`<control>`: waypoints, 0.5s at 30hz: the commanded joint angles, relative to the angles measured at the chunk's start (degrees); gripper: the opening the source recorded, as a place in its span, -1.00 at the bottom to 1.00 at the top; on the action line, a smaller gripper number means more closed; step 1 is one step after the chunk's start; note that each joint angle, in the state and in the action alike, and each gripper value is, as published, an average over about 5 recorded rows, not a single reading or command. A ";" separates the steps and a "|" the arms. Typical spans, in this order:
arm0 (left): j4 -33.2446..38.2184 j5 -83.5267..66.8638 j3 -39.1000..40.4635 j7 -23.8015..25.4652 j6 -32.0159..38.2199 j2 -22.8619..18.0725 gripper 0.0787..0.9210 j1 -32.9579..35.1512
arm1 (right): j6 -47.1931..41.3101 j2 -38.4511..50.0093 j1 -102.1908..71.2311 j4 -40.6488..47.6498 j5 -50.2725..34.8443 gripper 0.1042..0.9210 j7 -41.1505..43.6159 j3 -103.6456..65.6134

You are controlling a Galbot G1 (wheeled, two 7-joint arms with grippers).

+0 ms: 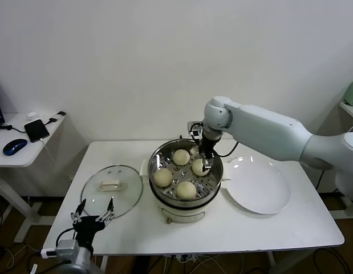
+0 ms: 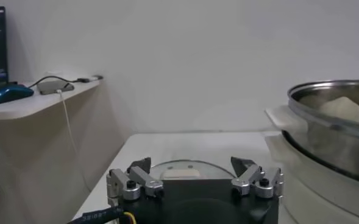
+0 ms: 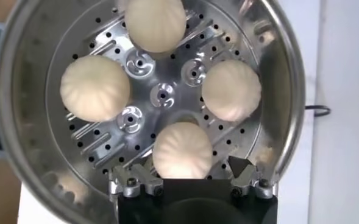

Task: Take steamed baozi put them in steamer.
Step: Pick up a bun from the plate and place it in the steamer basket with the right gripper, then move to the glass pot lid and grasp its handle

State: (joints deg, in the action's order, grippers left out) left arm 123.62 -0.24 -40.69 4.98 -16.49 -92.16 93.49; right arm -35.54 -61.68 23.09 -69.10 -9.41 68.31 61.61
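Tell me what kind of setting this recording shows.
Probably a lab or office mocked up as a kitchen: a plain white table with a steamer, and a side desk holding a computer mouse.

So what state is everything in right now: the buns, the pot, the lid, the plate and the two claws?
Steamed baozi: all four on the steamer's perforated tray.
Steamer: uncovered.
Glass lid: off, flat on the table left of the steamer.
White plate: bare, right of the steamer.
Right gripper: open, around the right-hand bun in the steamer.
Left gripper: open, holding nothing, parked near the lid.
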 commanded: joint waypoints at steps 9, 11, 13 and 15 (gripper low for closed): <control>1.80 -6.38 0.52 -0.75 2.32 -1.01 0.77 -2.43 | 8.93 21.67 -27.93 -19.03 -12.03 0.76 -22.01 -45.92; 2.04 -6.11 0.95 -0.60 2.64 -0.95 0.77 -3.31 | 12.60 22.83 -35.56 -20.51 -14.10 0.76 -26.50 -54.09; 1.71 -5.54 1.42 -0.95 2.98 -0.89 0.77 -4.38 | 14.59 22.47 -44.28 -22.02 -15.40 0.76 -29.44 -63.24; 0.59 -4.82 1.54 -1.22 3.34 -0.82 0.77 -5.75 | 15.96 20.65 -52.94 -23.57 -16.23 0.76 -31.62 -73.05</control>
State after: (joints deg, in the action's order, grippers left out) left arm 125.15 -4.39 -39.90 4.37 -14.31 -92.20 91.08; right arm -28.28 -46.42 0.53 -83.62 -18.21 52.30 25.88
